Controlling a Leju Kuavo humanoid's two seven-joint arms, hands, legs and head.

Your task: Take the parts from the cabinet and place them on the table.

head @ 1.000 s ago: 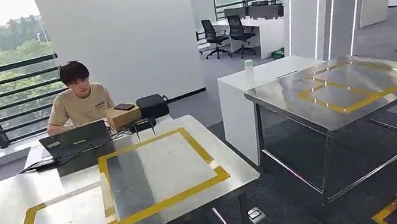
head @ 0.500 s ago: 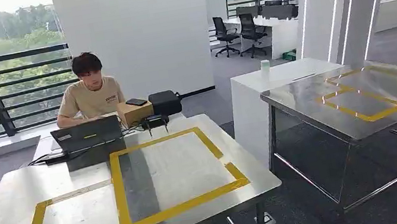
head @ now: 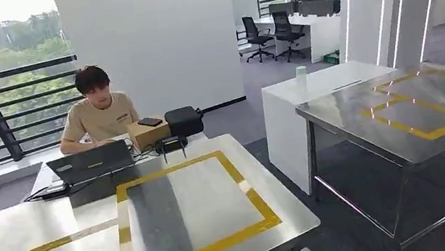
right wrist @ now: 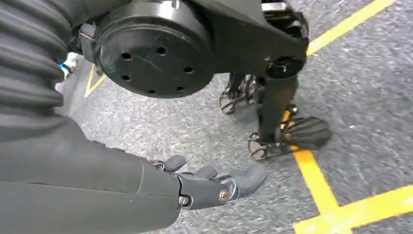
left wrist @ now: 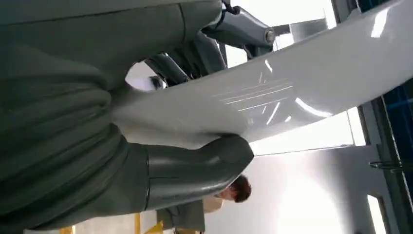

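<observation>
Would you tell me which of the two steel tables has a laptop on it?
The near steel table, beside the seated person; the laptop sits at its far edge.

two shiny steel tables marked with yellow tape, the near one and the far one, one seated person in a beige shirt, one open dark laptop, one brown cardboard box, two black office chairs.

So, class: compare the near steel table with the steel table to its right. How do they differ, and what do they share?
The near table carries a laptop, a cardboard box and black cases at its far end, and a person sits there; the right table carries nothing that shows. The right table runs out of frame. Both have shiny metal tops with yellow tape rectangles.
</observation>
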